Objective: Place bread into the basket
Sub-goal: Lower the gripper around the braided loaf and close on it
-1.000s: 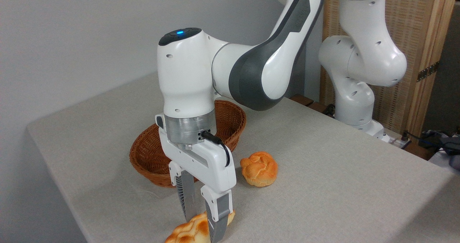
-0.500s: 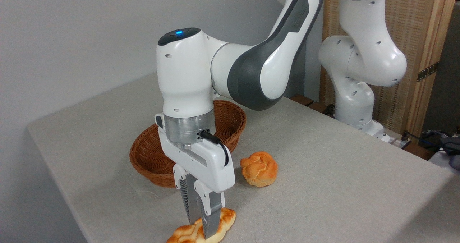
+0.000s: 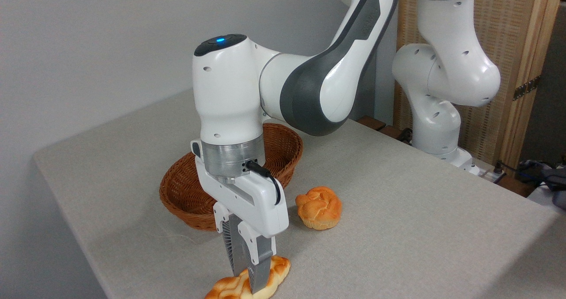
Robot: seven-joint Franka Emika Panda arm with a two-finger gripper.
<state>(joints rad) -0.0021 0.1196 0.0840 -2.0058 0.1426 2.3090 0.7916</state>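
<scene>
One oval reddish-brown wicker basket (image 3: 185, 188), one round orange bun (image 3: 319, 207); we see white two-finger gripper (image 3: 248, 276) clenching one flat braided golden loaf (image 3: 230, 286).

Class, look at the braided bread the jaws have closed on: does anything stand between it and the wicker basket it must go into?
Nothing visible blocks the way. The gripper holds the bread at the table's near edge; the basket sits just behind it, open-topped. The round bun lies off to the right, clear of that path.

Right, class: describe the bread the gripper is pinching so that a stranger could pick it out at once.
Find the wicker basket on the table. Nearer the camera, by the table's front edge, the gripper is shut on the bread. It is long, flat and braided, unlike the round bun.
</scene>
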